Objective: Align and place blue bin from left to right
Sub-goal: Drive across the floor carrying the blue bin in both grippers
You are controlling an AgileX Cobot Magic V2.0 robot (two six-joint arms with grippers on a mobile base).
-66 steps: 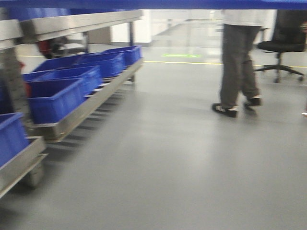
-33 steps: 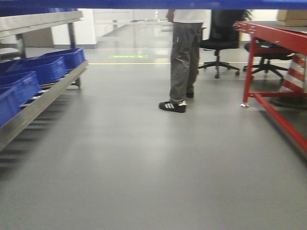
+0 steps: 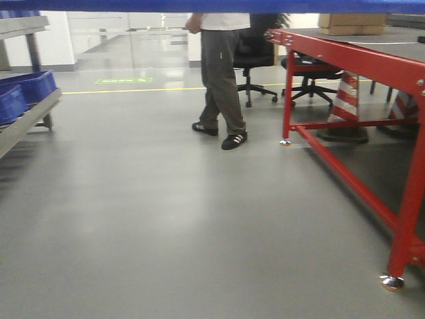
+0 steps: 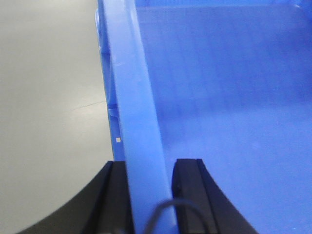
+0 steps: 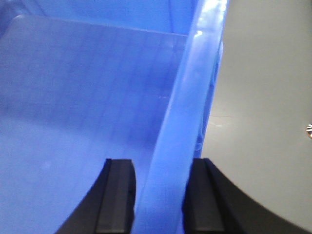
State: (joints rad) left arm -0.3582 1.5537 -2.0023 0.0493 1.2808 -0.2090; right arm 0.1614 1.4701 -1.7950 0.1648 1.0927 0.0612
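I hold the blue bin [image 4: 224,83] with both grippers, clear of the grey floor. In the left wrist view my left gripper [image 4: 148,195] is shut on the bin's left rim [image 4: 134,97], one black finger outside the wall and one inside. My right gripper [image 5: 163,195] is shut the same way on the right rim [image 5: 187,97], and the bin's empty inside [image 5: 83,97] fills the left of that view. In the front view a blue band [image 3: 212,5] runs along the top edge; it looks like the bin's edge.
A red-framed table [image 3: 345,60] stands at the right, its near leg [image 3: 405,226] close by, with a cardboard box [image 3: 352,23] on top. A person [image 3: 222,73] stands ahead. Office chairs [image 3: 255,56] and striped cones [image 3: 346,100] are behind. A metal rack with navy bins [image 3: 30,86] is at the far left.
The front view has swung to the right. The rack of navy bins slid off to the left edge and the red table came in at the right. The person took a step.
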